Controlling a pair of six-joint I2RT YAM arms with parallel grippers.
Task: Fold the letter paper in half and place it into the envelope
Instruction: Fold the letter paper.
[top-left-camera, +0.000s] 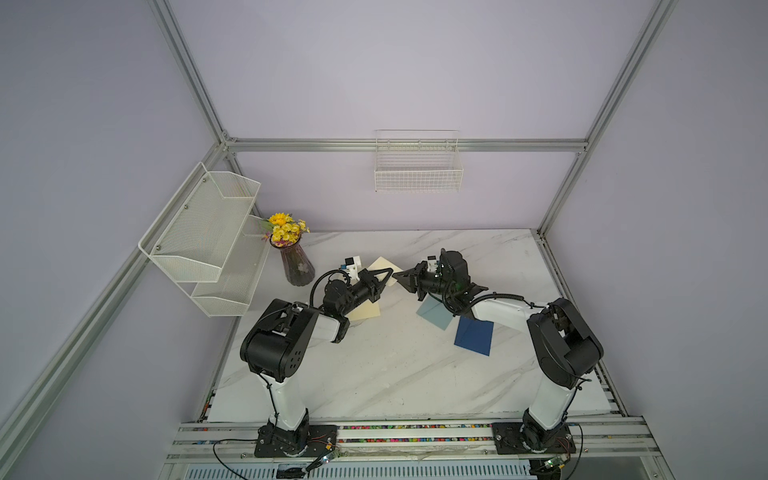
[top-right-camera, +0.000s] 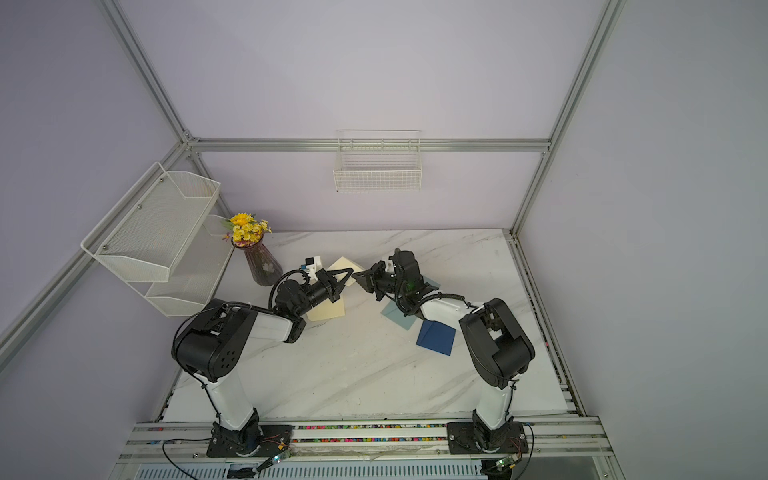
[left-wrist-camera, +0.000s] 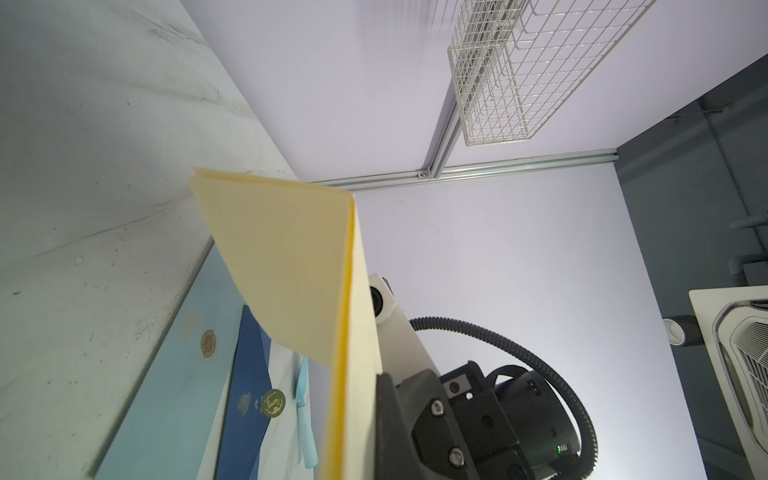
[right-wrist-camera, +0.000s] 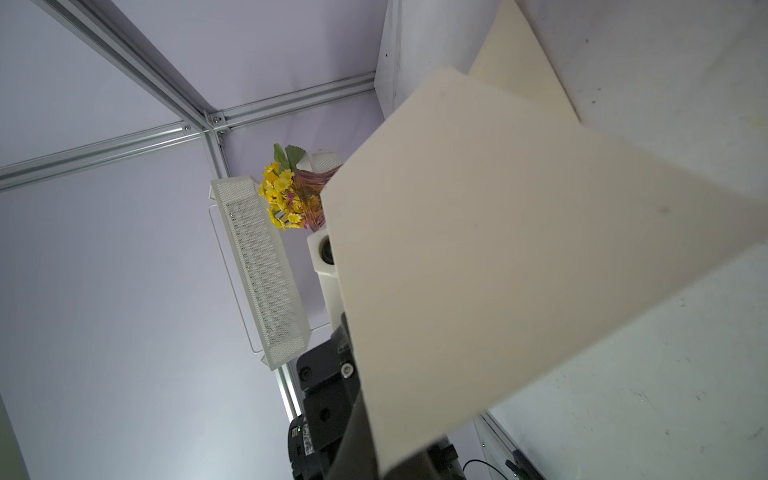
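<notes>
The cream letter paper (left-wrist-camera: 286, 266) is folded and held up off the marble table, its doubled edge showing. My left gripper (top-left-camera: 387, 273) is shut on it; its own jaws are hidden behind the sheet. My right gripper (top-left-camera: 400, 276) meets it tip to tip in both top views. One black finger (left-wrist-camera: 395, 415) lies against the paper, and the other is hidden. The paper (right-wrist-camera: 519, 249) covers the middle of the right wrist view. A light blue envelope (top-left-camera: 434, 313) and a dark blue envelope (top-left-camera: 473, 336) lie flat under the right forearm.
More cream paper (top-left-camera: 365, 313) lies on the table (top-left-camera: 374, 374) under the left forearm. A vase of yellow flowers (top-left-camera: 296, 266) stands at the back left beside a white mesh shelf (top-left-camera: 208, 237). A wire basket (top-left-camera: 417, 166) hangs on the back wall.
</notes>
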